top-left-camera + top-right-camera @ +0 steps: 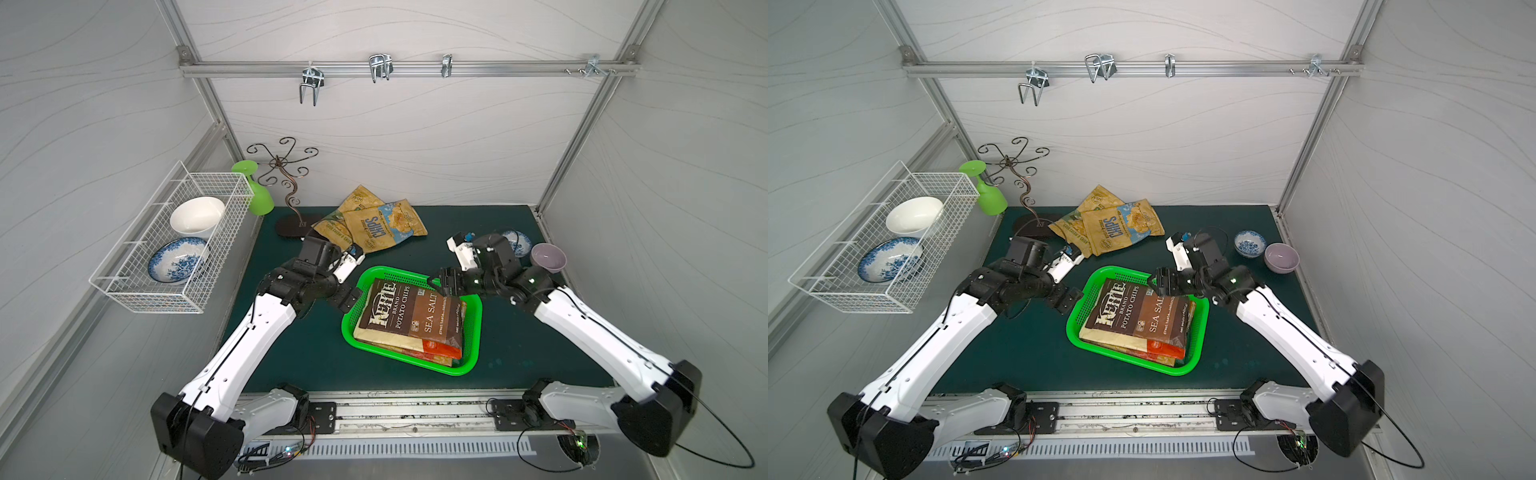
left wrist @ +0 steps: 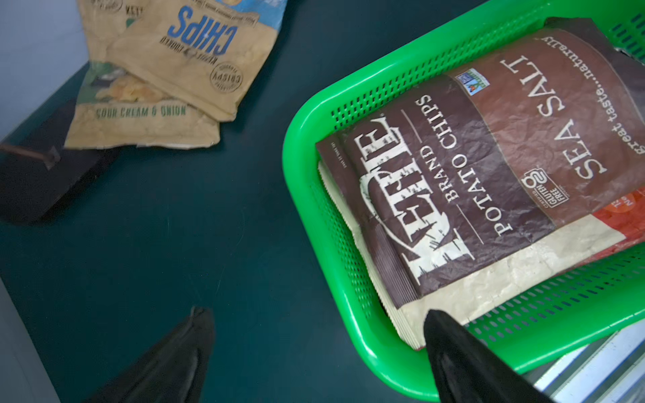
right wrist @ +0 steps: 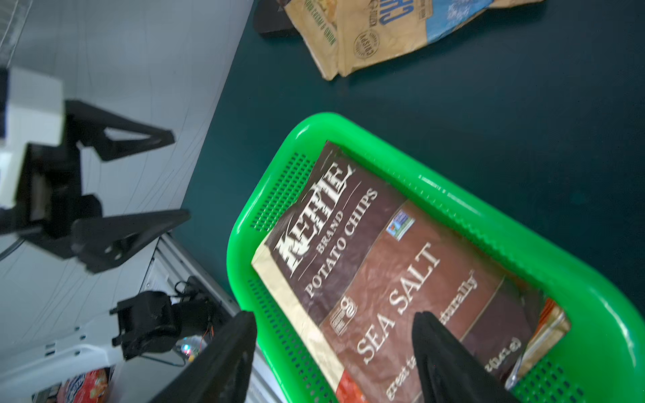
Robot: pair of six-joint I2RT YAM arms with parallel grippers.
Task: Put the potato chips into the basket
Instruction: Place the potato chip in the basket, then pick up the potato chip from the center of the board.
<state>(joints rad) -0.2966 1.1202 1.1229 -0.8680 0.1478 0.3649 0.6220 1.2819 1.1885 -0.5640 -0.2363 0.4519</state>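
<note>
Centre of both top views: brown Kettle bag [image 1: 409,316], topmost of the potato chips already inside the green basket [image 1: 348,330]. Lies flat but skewed; tan and orange-red bags visible beneath at its lower edge. Stack close to rim height, by the look of it.

Upper centre of frame, near the back wall: tan CHIPS bags [image 1: 374,226], two, overlapping, on the worktop, well apart from the basket. Not yet collected.

Left end effector [image 2: 316,312]: released, jaws spread wide, nothing between them; one fingertip over the stack's corner, the other over bare worktop outside the rim. Right end effector [image 3: 333,314]: likewise released and empty; one fingertip above the Kettle bag, the other outside the basket wall.

Risks (judgement only):
- Both well above the basket: once lowered, a sideways move likely to catch the wall and drag or tip the basket.
- Fingertip brushing the slick top bag: may slide it off the stack.
- Overlapping tan bags: a pinch may lift two, or only a crinkled edge, then drop short.
- Black stand base [image 1: 291,226] just beside the tan pile: in the way of a low approach.
- Tall stack: further bags may slip over the rim.
</note>
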